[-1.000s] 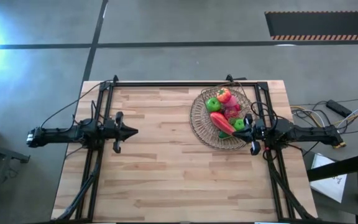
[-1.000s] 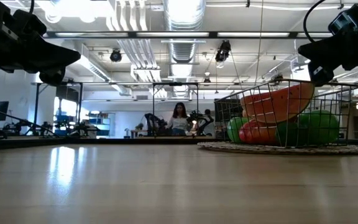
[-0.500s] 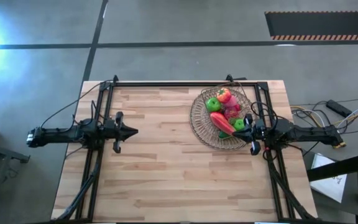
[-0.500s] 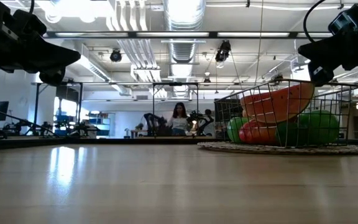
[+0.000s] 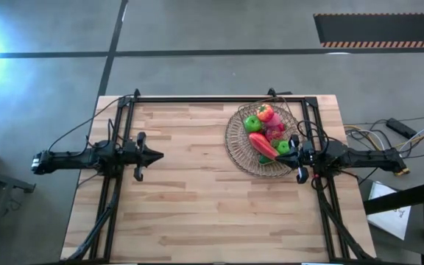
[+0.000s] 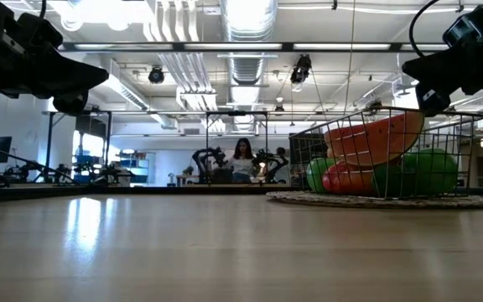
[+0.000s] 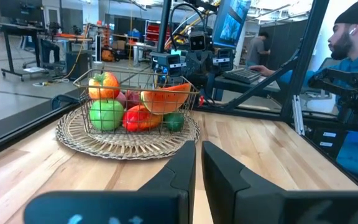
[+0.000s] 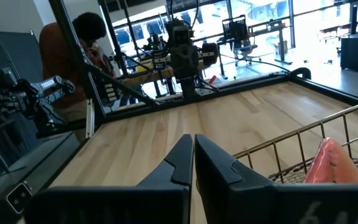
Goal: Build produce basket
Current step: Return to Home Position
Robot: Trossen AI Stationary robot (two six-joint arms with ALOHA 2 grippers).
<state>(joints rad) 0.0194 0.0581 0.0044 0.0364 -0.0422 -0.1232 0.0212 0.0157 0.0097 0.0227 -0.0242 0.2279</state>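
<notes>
In the low view the round woven mat (image 6: 376, 200) runs off the right edge. From above, the strawberries cannot be told apart among the red pieces (image 5: 274, 131) (too small). The right wrist view catches only a corner of the wire-grid basket (image 8: 301, 134) and part of a pink-red toy (image 8: 334, 163).

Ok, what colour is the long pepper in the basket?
Red; the long pepper shows best in the left wrist view.

Both slim, jointed and black: left arm (image 5: 79, 158), right arm (image 5: 366, 157), thin black cables trailing. Left gripper (image 5: 160, 155), right gripper (image 5: 280, 156) had tapered matte-black wedge fingers (image 7: 179, 177).
</notes>
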